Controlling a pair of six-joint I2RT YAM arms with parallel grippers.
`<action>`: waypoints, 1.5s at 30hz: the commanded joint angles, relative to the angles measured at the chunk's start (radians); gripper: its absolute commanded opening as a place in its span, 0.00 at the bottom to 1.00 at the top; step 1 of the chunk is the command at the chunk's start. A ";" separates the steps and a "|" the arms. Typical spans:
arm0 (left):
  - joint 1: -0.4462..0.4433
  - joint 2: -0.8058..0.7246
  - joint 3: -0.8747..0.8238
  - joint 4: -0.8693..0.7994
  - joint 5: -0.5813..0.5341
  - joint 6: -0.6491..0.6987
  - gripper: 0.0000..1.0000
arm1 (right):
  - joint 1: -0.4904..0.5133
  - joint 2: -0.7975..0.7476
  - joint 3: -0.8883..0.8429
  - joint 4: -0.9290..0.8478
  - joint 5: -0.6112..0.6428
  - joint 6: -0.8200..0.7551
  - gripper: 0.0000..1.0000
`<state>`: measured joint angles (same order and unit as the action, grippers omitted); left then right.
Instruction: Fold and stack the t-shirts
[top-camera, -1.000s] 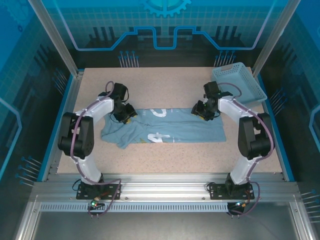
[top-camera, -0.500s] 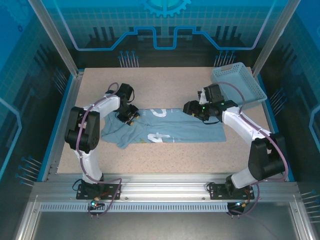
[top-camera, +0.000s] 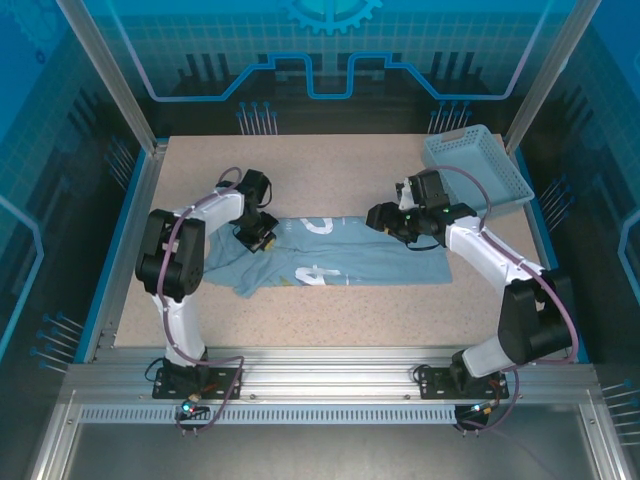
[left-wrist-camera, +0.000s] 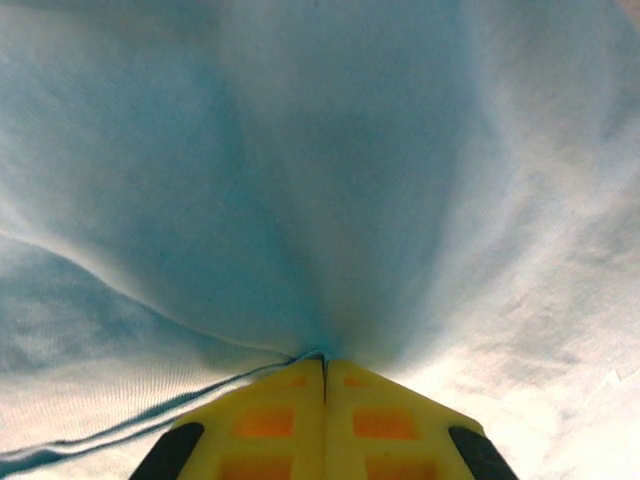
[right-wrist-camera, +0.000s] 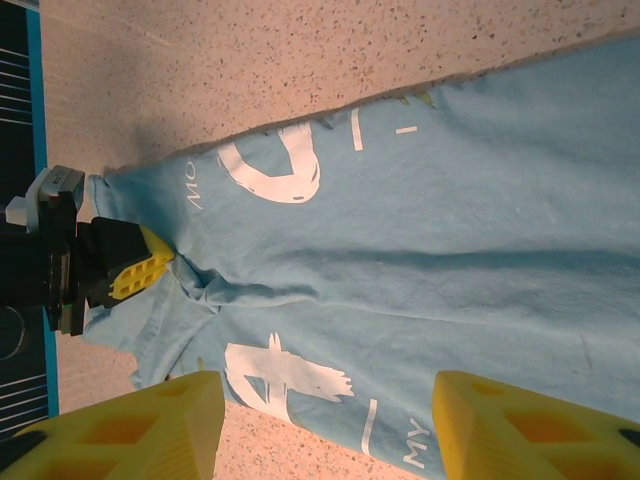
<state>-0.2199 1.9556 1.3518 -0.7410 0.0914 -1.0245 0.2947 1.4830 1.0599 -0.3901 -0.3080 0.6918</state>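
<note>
One pale dusty-blue short-sleeved fabric t-shirt (top-camera: 350, 258) is what you have to work with. It lies across the middle of the speckled beige table (top-camera: 330, 315), its long axis running left to right in the top view. Its near hem is straight towards the right end and rumpled into a loose bunch at the near-left corner. Past that bunch, on the shirt's far-left part, the left gripper (top-camera: 258, 233) has its jaws pressed together on a pinch of cloth; from its wrist camera you see the yellow fingers (left-wrist-camera: 270, 420) closed with fabric fanning out from the seam between them. Further right, about level with it, the right gripper (top-camera: 384, 217) hangs over the shirt's far edge with its jaws spread wide and nothing between them. From that gripper the shirt lies directly below and runs away along its length towards the left gripper, the bold white lettering (right-wrist-camera: 270, 175) sitting in between. I judge that the next move turns on this: your left arm must let go of its pinch and move to the near edge by the lettering, while the right stays hovering open. You cannot tell how many layers the left pinch has caught, nor whether a second shirt lies beneath. The right arm's body covers part of the far edge. Beyond it all, the light blue rectangular plastic mesh basket (top-camera: 480, 165) sits in the far right corner, apart from the shirt.
</note>
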 joint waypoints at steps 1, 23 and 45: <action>-0.025 -0.078 -0.015 -0.068 -0.006 -0.006 0.00 | 0.014 -0.024 -0.017 0.011 -0.018 0.008 0.58; -0.216 -0.195 -0.131 -0.089 0.076 -0.241 0.00 | 0.005 -0.082 -0.095 0.033 -0.025 0.013 0.57; -0.295 -0.383 -0.261 -0.039 0.066 -0.400 0.39 | -0.016 -0.139 -0.164 0.025 -0.037 0.014 0.58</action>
<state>-0.5354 1.6802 1.0958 -0.7265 0.1867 -1.4403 0.2871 1.3670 0.9085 -0.3721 -0.3237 0.6994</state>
